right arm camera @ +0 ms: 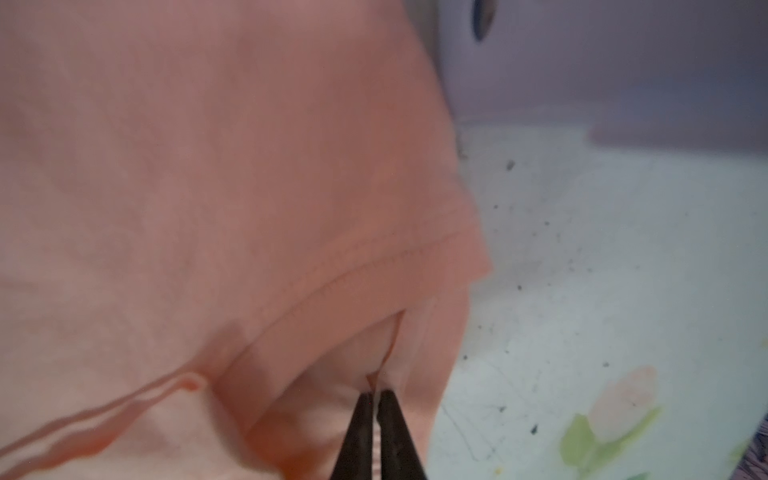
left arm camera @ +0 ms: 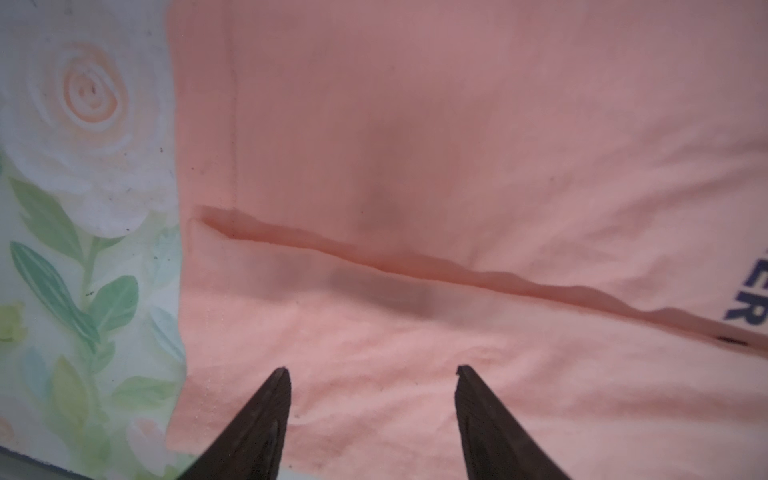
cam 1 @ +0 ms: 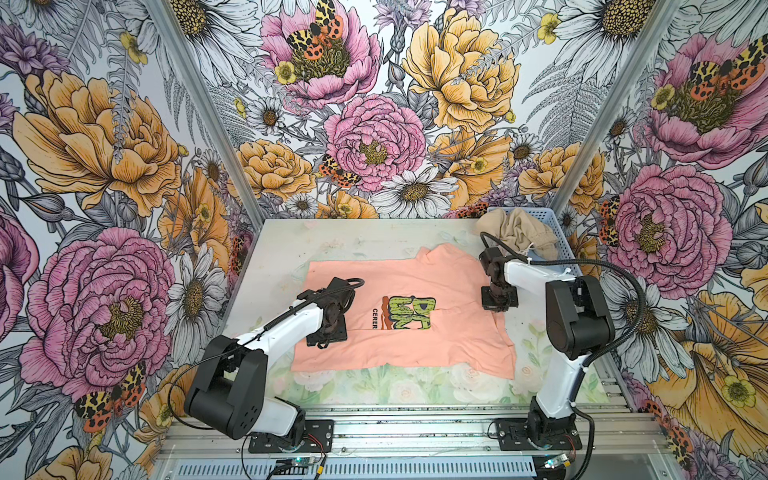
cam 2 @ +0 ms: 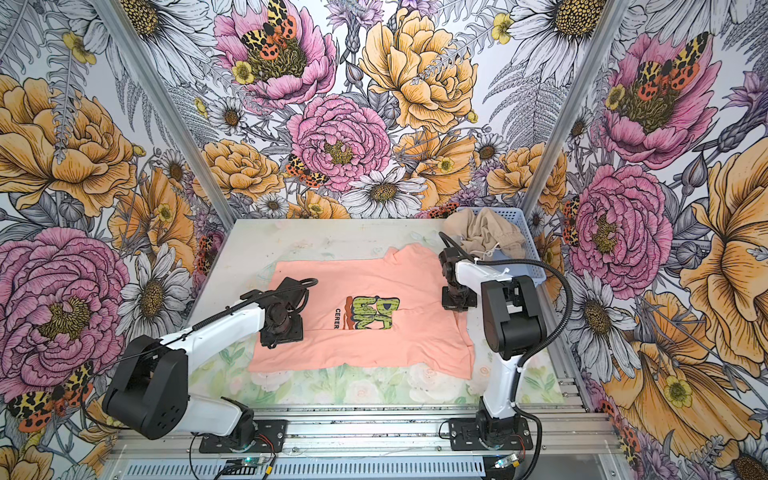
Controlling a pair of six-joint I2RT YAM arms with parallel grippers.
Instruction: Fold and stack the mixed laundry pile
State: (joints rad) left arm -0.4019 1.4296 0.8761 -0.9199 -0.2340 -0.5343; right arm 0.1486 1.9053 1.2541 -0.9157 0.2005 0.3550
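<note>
Left hand (left arm camera: 372, 370): its jaws stand well apart with nothing between them. It points down over the left part of the shirt, near the hemmed edge; in both top views it sits left of the chest print (cam 1: 326, 328) (cam 2: 280, 328).

Tabletop (cam 1: 332, 237): pale with a faded flower print. A bare strip of it shows beside the shirt's left edge in the left wrist view (left arm camera: 83, 208).

Salmon-peach T-shirt (cam 1: 399, 274): spread out flat across the middle of the tabletop, print side up and turned sideways. The hem is toward the left and the sleeves toward the right. A long crease (left arm camera: 415, 266) runs from the left edge toward the print. The near right corner is rumpled.

Chest graphic (cam 1: 409, 311): green and orange with dark lettering beside it, lying between the two hands.

Right hand (right arm camera: 376, 392): its jaws are almost together, pinching a thin fold of the shirt just beside a stitched band at the shirt's right edge. In the top views it points down there (cam 1: 498, 299).

Beige-tan garment (cam 1: 519, 232): bunched up with a white drawstring (cam 1: 528, 249) hanging out, lying in the basket at the far right corner, apart from the shirt.

Basket (cam 1: 552, 224): light blue and perforated, behind the right arm.
</note>
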